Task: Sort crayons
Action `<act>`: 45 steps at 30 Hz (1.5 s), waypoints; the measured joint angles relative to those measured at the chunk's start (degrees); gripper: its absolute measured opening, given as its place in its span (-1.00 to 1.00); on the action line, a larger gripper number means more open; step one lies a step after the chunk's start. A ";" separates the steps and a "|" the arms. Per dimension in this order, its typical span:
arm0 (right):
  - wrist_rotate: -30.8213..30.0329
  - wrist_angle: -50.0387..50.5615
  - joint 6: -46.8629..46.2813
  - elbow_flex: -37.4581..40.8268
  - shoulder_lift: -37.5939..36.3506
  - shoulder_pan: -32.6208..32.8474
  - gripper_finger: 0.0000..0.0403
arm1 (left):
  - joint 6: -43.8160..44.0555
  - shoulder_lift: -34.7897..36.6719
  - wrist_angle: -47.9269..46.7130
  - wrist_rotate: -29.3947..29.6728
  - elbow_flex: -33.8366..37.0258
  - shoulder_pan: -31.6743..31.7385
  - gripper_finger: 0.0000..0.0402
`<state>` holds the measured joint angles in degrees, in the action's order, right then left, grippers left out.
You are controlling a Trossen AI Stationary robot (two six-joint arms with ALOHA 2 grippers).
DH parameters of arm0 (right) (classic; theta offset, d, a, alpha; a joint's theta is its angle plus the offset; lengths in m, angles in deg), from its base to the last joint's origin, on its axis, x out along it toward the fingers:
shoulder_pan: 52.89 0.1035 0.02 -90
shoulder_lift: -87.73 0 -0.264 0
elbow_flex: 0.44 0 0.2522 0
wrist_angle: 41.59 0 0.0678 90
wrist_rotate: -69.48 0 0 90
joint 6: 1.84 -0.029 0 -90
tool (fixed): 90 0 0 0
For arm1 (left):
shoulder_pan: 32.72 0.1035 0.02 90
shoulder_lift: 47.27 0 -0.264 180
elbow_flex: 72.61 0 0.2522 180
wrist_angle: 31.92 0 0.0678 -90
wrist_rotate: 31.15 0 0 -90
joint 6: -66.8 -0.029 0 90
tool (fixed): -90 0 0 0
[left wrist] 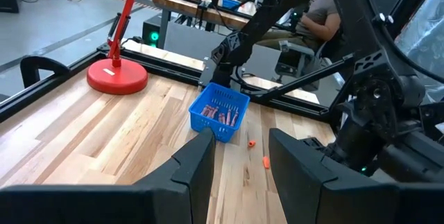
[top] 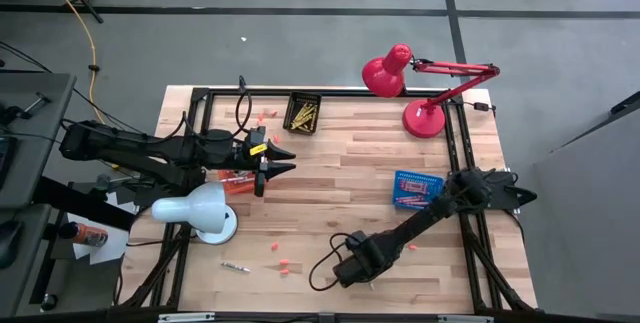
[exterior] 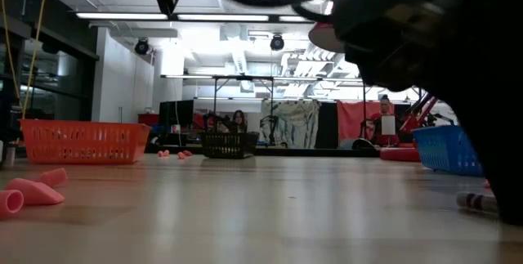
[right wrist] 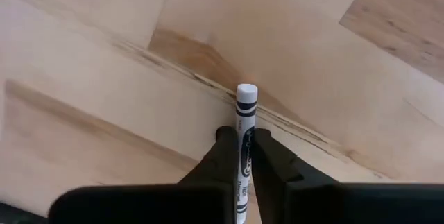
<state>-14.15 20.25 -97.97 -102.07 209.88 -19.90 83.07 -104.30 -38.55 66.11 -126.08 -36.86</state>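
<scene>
My right gripper (right wrist: 241, 135) is near the table's front edge (top: 352, 261), pointing down, shut on a white-grey crayon (right wrist: 246, 106) that lies on the wood. Its free end also shows in the low view (exterior: 476, 202). My left gripper (top: 285, 160) waits open above the table's left side, its fingers (left wrist: 198, 165) empty. Another crayon (top: 235, 266) lies flat near the front left. Yellow crayons fill a black basket (top: 302, 113) at the back. Red ones lie in a blue basket (top: 417, 190) at the right. My right gripper pinches the crayon's paper-wrapped barrel (right wrist: 243, 148) between its two fingers, one on each long side. The fingers come from above, pointing down, and lie across it. One end (right wrist: 247, 92) sticks out past the fingertips. The crayon lies flat on the table.
A red desk lamp (top: 420, 118) stands at the back right and a white one (top: 200, 211) at the front left. An orange basket (top: 235, 181) sits under my left arm. Small pink pieces (top: 275, 248) lie near the front, also in the low view (exterior: 33, 190).
</scene>
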 joint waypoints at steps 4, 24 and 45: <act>-2.96 0.32 -1.38 0.12 -3.11 1.88 -0.96 | 0.02 0.00 0.00 0.00 0.00 0.00 -0.38; -22.68 20.92 2.63 4.74 -24.28 5.15 -1.00 | 0.32 0.04 0.59 -1.64 0.00 -0.02 -0.38; 1.76 -75.17 69.26 43.54 -38.89 -37.80 -1.00 | -0.72 0.02 5.83 8.36 0.00 0.27 -0.38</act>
<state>-12.39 -54.92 -28.71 -58.53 170.99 -57.69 82.35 -104.28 -32.72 74.47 -126.08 -36.59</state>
